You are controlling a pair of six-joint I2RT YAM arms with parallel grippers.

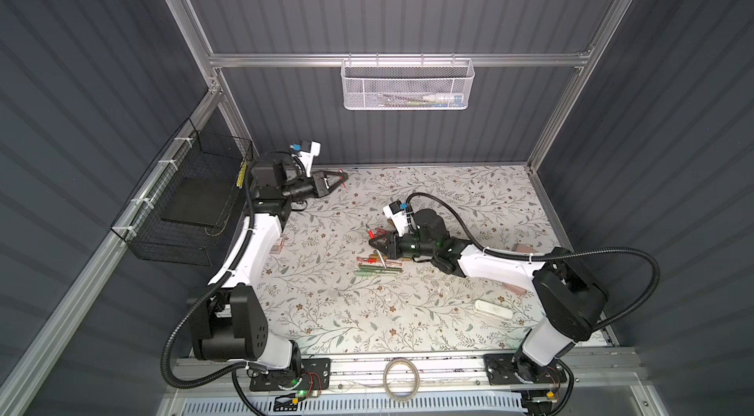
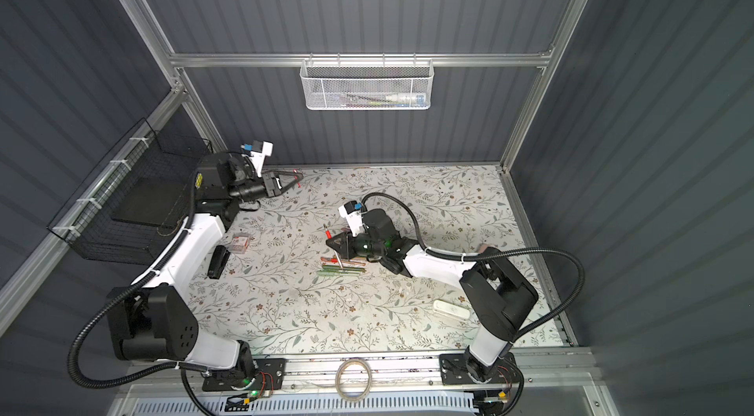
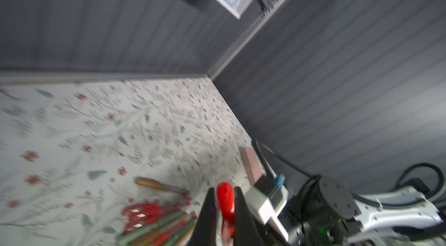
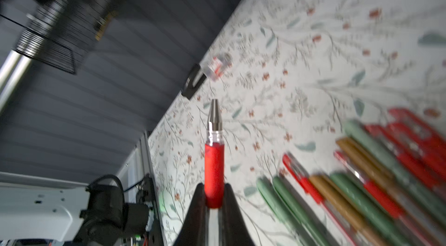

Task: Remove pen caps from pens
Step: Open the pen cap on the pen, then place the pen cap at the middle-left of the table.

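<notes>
The uncapped pen, its metal tip bare, is clamped by its red grip in the closed right gripper, over the other pens lying mid-counter. The left gripper, well apart near the back wall, is closed on the red cap. This pen looks finished. Next, each piece needs setting down.

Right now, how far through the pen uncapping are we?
Done: one pen is uncapped, metal tip bare. In hand: right gripper shut on that pen, left gripper shut on a red cap. Left: the row of pens on the table, too blurred to count caps.
</notes>
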